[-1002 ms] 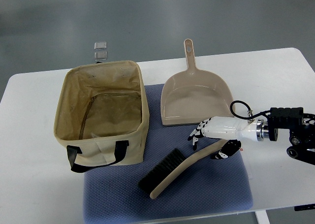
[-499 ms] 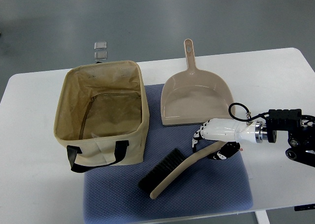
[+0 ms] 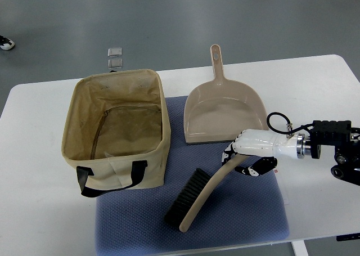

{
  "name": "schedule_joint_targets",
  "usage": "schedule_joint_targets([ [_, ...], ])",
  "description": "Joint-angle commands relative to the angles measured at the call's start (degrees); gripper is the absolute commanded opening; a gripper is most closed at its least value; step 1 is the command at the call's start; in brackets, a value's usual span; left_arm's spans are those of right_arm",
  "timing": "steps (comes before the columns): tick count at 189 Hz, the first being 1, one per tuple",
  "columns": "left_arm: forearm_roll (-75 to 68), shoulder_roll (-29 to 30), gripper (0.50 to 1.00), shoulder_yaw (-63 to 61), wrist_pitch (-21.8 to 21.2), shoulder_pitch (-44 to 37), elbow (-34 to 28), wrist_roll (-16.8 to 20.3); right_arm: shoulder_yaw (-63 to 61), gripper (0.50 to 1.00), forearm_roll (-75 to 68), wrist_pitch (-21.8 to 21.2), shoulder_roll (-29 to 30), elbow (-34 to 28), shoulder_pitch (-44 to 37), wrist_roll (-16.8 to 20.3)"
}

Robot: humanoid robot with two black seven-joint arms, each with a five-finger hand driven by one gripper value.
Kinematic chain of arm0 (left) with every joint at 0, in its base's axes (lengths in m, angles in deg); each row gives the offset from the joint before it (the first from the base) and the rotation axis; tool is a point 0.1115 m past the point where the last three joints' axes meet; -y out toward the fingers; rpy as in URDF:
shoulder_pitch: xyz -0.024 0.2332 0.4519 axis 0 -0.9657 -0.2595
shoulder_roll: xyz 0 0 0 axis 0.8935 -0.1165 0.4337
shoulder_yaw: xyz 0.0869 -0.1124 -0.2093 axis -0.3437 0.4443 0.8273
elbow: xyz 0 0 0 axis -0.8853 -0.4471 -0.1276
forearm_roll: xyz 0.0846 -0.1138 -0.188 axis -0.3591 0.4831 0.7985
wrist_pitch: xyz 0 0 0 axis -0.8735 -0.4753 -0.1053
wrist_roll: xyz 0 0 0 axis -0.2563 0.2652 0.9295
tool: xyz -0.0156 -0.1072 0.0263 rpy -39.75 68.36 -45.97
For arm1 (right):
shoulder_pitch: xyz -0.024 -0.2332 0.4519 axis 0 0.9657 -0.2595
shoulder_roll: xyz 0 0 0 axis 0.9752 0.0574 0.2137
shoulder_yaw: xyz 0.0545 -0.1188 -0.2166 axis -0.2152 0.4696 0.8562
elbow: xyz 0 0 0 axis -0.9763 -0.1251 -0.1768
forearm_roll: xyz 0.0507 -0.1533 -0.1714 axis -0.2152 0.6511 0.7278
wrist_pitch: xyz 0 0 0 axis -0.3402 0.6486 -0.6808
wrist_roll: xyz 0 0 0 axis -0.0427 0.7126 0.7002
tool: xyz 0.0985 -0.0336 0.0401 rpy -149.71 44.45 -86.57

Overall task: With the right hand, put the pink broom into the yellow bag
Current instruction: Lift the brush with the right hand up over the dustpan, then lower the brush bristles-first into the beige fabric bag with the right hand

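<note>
**One hand on the broom handle, bag well to its left**

One white table (image 3: 45,222) fills my view from the operator's feed, with a blue-grey mat (image 3: 236,222) spread across its near middle. Well to the left of my right hand (image 3: 247,149) stands the yellow bag (image 3: 115,129), a fabric box with its mouth open and a black strap on its near wall, its near right corner resting on the mat. Just beyond the hand lies a tan dustpan (image 3: 225,112), its handle pointing away from me. My hand's arm enters from the right edge, and its fingers (image 3: 229,153) are curled around the upper end of the pink broom (image 3: 199,197). From the hand, the broom slants down and to the left, its dark bristles on the side toward the bag, over the mat; whether its far tip touches the mat I cannot tell.
</note>
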Motion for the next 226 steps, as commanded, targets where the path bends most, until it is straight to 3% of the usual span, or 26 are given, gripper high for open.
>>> schedule_joint_targets([
  [1, 0.00, 0.00, 1.000, 0.00, 0.00, -0.02, -0.01, 0.00, -2.68, 0.500, -0.64, 0.01, -0.43, 0.06, -0.08, -0.05],
  [81, 0.00, 0.00, 1.000, 0.00, 0.00, -0.02, 0.07, 0.00, -11.11, 0.500, -2.04, -2.54, -5.44, 0.06, -0.52, -1.54],
  [111, 0.00, 0.00, 1.000, 0.00, 0.00, -0.02, -0.01, 0.00, -17.09, 0.500, -6.18, -7.64, -7.28, 0.85, -2.63, -1.45],
  [131, 0.00, 0.00, 1.000, 0.00, 0.00, -0.02, -0.01, 0.00, -22.19, 0.500, -9.25, -11.50, -7.37, 5.51, -6.85, -1.54],
  [152, 0.00, 0.00, 1.000, 0.00, 0.00, -0.02, 0.07, 0.00, -27.11, 0.500, -10.92, -16.25, -6.23, 10.25, -11.32, -1.80],
  [226, 0.00, 0.00, 1.000, 0.00, 0.00, -0.02, -0.01, 0.00, -26.67, 0.500, -9.87, -18.36, 5.46, 11.57, -21.88, -0.92],
])
